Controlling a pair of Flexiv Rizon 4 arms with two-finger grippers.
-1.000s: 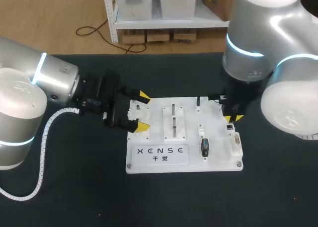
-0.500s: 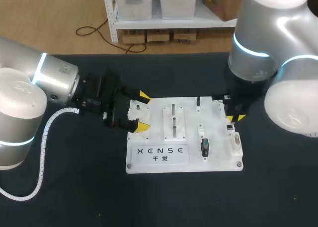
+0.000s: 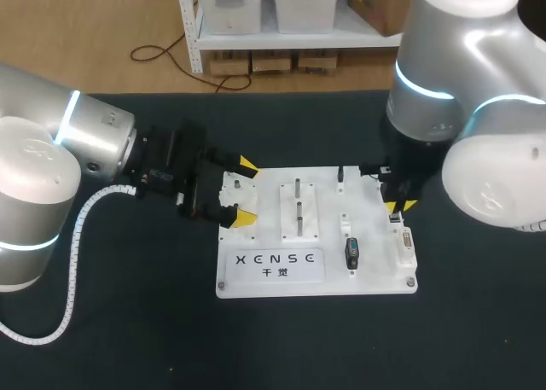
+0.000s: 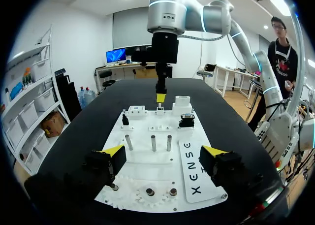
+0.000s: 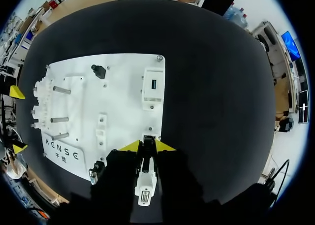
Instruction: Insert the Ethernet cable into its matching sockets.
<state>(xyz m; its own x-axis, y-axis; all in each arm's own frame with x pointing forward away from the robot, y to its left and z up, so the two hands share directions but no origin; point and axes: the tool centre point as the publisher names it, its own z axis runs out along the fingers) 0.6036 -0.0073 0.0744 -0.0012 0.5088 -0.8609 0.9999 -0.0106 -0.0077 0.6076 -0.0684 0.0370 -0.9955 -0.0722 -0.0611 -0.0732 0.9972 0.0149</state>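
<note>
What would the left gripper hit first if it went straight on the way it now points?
Most likely the three upright metal pegs on the white plastic board, just ahead between the open left gripper's yellow tips; whether it would clear them is unclear.

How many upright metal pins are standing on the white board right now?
3. They stand in a row across the middle of the white board: one pin set apart, then a second and a third close together. None looks hidden.
</note>
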